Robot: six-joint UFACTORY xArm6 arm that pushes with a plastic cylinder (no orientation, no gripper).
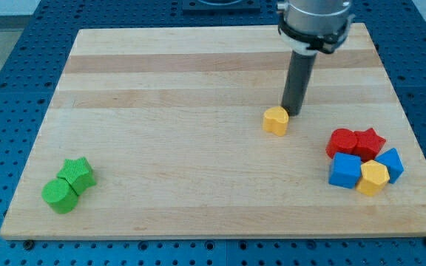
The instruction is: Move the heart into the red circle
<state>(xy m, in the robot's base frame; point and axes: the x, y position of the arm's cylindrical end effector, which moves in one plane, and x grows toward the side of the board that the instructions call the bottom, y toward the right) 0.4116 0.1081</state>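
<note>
My tip point(295, 112) stood just above-right of the yellow heart point(276, 120), touching or nearly so; this end effector held nothing. The heart lay right of the middle of the table point(198, 81). Near the right edge clustered five blocks: the red circle point(341, 142), a red star point(370, 142), a blue cube point(345, 171), a yellow hexagon point(373, 178) and a second blue block point(391, 164). Near the bottom-left corner lay a green star point(78, 174) and a green circle point(58, 195).

Looks like a robotics lab setup to me. The wooden bench point(198, 66) sits on a blue metal base point(13, 74) covered in a regular grid of mounting holes, the kind of perforated plate you bolt test rigs onto. A grey industrial arm point(315, 18) hangs over it, and the only things on the board are small coloured toy-like blocks point(364, 159).
</note>
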